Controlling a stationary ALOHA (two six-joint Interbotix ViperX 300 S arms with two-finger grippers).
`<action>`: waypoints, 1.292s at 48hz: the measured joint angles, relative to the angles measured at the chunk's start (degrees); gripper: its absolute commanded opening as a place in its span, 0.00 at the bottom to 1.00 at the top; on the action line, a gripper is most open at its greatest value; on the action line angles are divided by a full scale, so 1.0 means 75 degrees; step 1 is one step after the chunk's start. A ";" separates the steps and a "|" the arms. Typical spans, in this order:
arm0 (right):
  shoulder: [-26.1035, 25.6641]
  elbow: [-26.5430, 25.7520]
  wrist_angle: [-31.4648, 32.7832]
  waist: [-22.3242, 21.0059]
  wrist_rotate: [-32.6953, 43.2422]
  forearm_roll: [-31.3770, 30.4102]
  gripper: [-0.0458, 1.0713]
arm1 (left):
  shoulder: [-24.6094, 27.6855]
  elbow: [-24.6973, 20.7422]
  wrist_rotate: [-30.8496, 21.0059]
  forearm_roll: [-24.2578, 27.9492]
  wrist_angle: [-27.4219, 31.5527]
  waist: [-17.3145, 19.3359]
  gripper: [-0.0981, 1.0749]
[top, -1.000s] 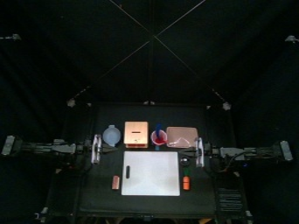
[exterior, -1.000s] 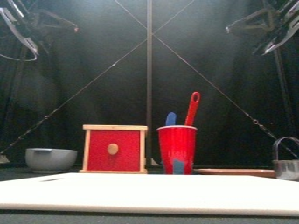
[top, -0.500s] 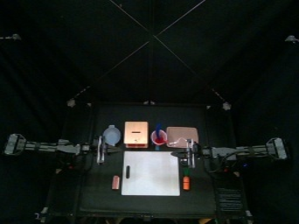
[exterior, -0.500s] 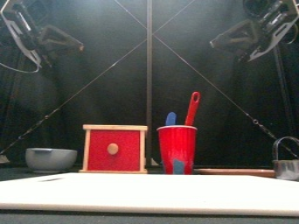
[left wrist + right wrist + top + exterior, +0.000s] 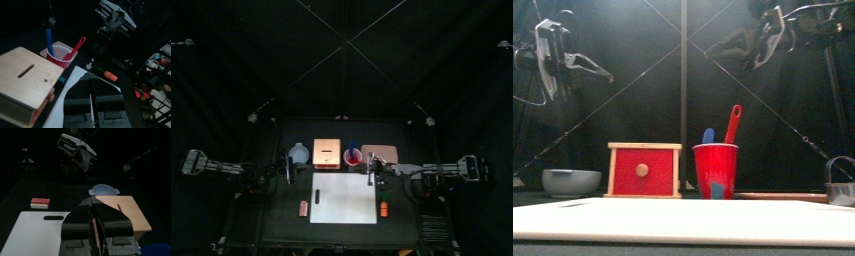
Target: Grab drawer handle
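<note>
Now | my left pincer [image 5: 92, 89] closed, empty, swung inward since before | my right pincer [image 5: 95, 214] closed, lower, nearer centre | drawer [image 5: 644, 171] unmoved on table [image 5: 271, 205], between bowl [image 5: 571, 181] and red cup [image 5: 715, 170]

A: Back row, left to right?
B: bowl [image 5: 571, 181], drawer [image 5: 644, 170], cup [image 5: 715, 170], then a flat square piece [image 5: 378, 154] at far right.
A: In the cup?
B: Two utensils [image 5: 731, 124], standing.
A: In front?
B: cutting board [image 5: 346, 197] mid-table, one small block [image 5: 302, 208] left of it, another small piece [image 5: 385, 208] right.
</note>
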 measured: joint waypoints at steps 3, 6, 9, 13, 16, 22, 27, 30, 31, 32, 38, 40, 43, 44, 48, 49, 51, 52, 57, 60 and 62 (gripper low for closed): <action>0.0457 -0.0270 -0.0117 -0.0117 -0.0035 -0.0047 0.05 | 0.0188 0.0000 -0.0012 -0.0469 -0.0141 -0.0199 0.10; 0.0902 -0.0516 -0.0188 -0.0246 -0.0012 -0.0094 0.05 | 0.0340 0.0000 -0.0012 -0.0855 -0.0234 -0.0328 0.10; 0.1488 -0.0902 -0.0246 -0.0387 -0.0012 -0.0141 0.05 | 0.0469 0.0000 -0.0012 -0.1184 -0.0305 -0.0434 0.10; 0.2074 -0.1289 -0.0258 -0.0527 -0.0012 -0.0199 0.05 | 0.0715 0.0000 -0.0188 -0.1840 -0.0328 -0.0516 0.10; 0.2496 -0.1652 -0.0258 -0.0598 0.0000 -0.0258 0.05 | 0.0891 0.0000 -0.0352 -0.2227 -0.0340 -0.0539 0.10; 0.3352 -0.2391 -0.0258 -0.0715 -0.0012 -0.0422 0.05 | 0.1254 0.0000 -0.0656 -0.2566 -0.0363 -0.0633 0.10; 0.3891 -0.2859 -0.0246 -0.0785 0.0000 -0.0539 0.05 | 0.1605 -0.0012 -0.0938 -0.2590 -0.0375 -0.0703 0.10; 0.4207 -0.3117 -0.0223 -0.0820 0.0012 -0.0598 0.05 | 0.1805 -0.0059 -0.1113 -0.2590 -0.0375 -0.0738 0.11; 0.4266 -0.3164 -0.0211 -0.0844 0.0012 -0.0621 0.05 | 0.1887 -0.0094 -0.1184 -0.2602 -0.0375 -0.0738 0.11; 0.4359 -0.3234 -0.0188 -0.0879 0.0012 -0.0633 0.05 | 0.1969 -0.0117 -0.1254 -0.2602 -0.0375 -0.0750 0.12; 0.4652 -0.3492 -0.0105 -0.0961 0.0023 -0.0680 0.05 | 0.2590 -0.0363 -0.1664 -0.2602 -0.0375 -0.0879 0.17; 0.4723 -0.3563 -0.0070 -0.0984 0.0035 -0.0691 0.05 | 0.2801 -0.0445 -0.1793 -0.2590 -0.0375 -0.0914 0.20; 0.4852 -0.3656 -0.0012 -0.1008 0.0035 -0.0691 0.05 | 0.3117 -0.0598 -0.1980 -0.2555 -0.0363 -0.0938 0.24; 0.4887 -0.3680 0.0000 -0.1020 0.0035 -0.0691 0.05 | 0.3223 -0.0633 -0.2027 -0.2543 -0.0375 -0.0949 0.25; 0.5004 -0.3762 0.0117 -0.1031 0.0035 -0.0691 0.05 | 0.3586 -0.0785 -0.2215 -0.2473 -0.0422 -0.0949 0.30; 0.5027 -0.3785 0.0141 -0.1031 0.0035 -0.0691 0.05 | 0.3656 -0.0820 -0.2250 -0.2461 -0.0457 -0.0949 0.31; 0.5063 -0.3820 0.0234 -0.1043 0.0023 -0.0691 0.05 | 0.3762 -0.0879 -0.2309 -0.2449 -0.0504 -0.0961 0.33; 0.5074 -0.3855 0.0281 -0.1043 0.0023 -0.0703 0.05 | 0.3820 -0.0914 -0.2344 -0.2449 -0.0516 -0.0949 0.35; 0.5168 -0.3938 0.0539 -0.1055 0.0012 -0.0738 0.05 | 0.4008 -0.1008 -0.2473 -0.2449 -0.0621 -0.0961 0.39; 0.5250 -0.3984 0.0691 -0.1055 0.0012 -0.0797 0.05 | 0.4066 -0.1020 -0.2531 -0.2449 -0.0691 -0.0949 0.41; 0.5297 -0.4008 0.0773 -0.1066 0.0012 -0.0832 0.05 | 0.4078 -0.1031 -0.2566 -0.2449 -0.0738 -0.0961 0.42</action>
